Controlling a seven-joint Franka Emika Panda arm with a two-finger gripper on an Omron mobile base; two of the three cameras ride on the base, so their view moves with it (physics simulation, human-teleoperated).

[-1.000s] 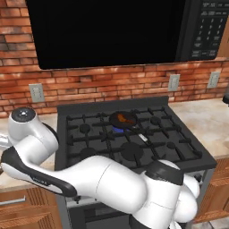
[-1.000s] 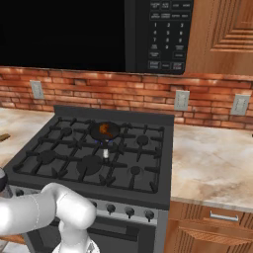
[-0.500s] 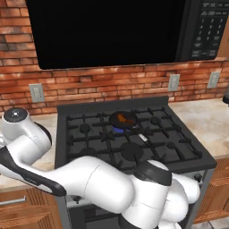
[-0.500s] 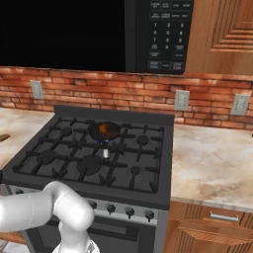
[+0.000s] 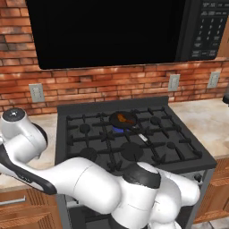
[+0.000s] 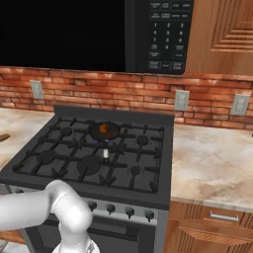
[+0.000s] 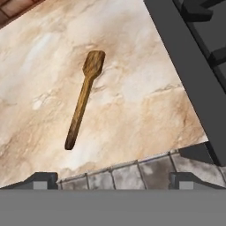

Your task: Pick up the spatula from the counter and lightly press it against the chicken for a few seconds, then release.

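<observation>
Presently the end effector (image 7: pixel 117 180) hangs over the marble tabletop (image 7: pixel 39 62) with its two dark tips spread wide apart and nothing between them. The wooden spatula (image 7: pixel 84 99) lies flat on that tabletop, at about 11 o'clock from the tips and apart from them, its blade pointing to 1 o'clock and its handle end to 7 o'clock of the hand view. The dark edge of the stove (image 7: pixel 185 66) runs down the 3 o'clock side of that view, well apart from the spatula. On the stove (image 5: pixel 134 147) the small pan (image 5: pixel 123 119) sits on a rear burner at 12 o'clock of the cooktop, the orange chicken (image 5: pixel 120 118) inside it and the pan handle pointing toward 5 o'clock. The right base view shows the same pan (image 6: pixel 105 130) and chicken (image 6: pixel 104 129). Against the frames of a second ago, the stove, the pan and the brick wall (image 5: pixel 112 82) sit in the same places, so the base has not driven. The arm alone differs: in the left base view its bulky white forearm and dark joint have swung toward 9 o'clock.
</observation>
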